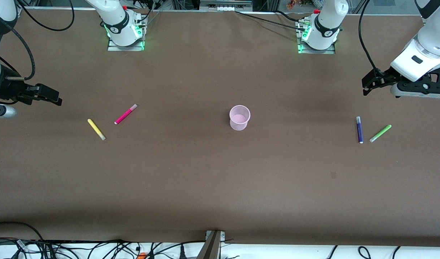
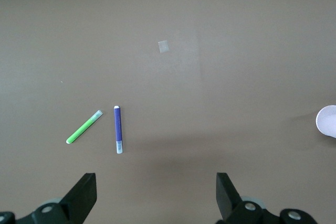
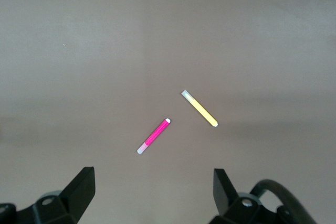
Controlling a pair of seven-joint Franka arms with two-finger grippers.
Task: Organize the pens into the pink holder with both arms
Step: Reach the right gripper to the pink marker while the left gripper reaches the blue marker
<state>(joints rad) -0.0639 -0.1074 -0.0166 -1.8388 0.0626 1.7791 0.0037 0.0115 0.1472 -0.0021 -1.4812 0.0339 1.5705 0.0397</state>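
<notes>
The pink holder (image 1: 239, 117) stands upright mid-table; its rim shows at the edge of the left wrist view (image 2: 327, 121). The yellow pen (image 1: 96, 129) and the magenta pen (image 1: 126, 113) lie toward the right arm's end, also in the right wrist view: yellow pen (image 3: 199, 108), magenta pen (image 3: 154, 136). The purple-blue pen (image 1: 359, 129) and the green pen (image 1: 380, 133) lie toward the left arm's end, also in the left wrist view: purple-blue pen (image 2: 118, 129), green pen (image 2: 84, 127). My left gripper (image 1: 369, 83) (image 2: 156, 195) hovers open and empty. My right gripper (image 1: 51, 96) (image 3: 154, 192) hovers open and empty.
The brown table (image 1: 220, 172) carries only the holder and pens. A small pale patch (image 1: 333, 175) marks the surface nearer the front camera. Cables and a metal bracket (image 1: 212, 244) run along the front edge. The arm bases (image 1: 125, 32) stand along the top.
</notes>
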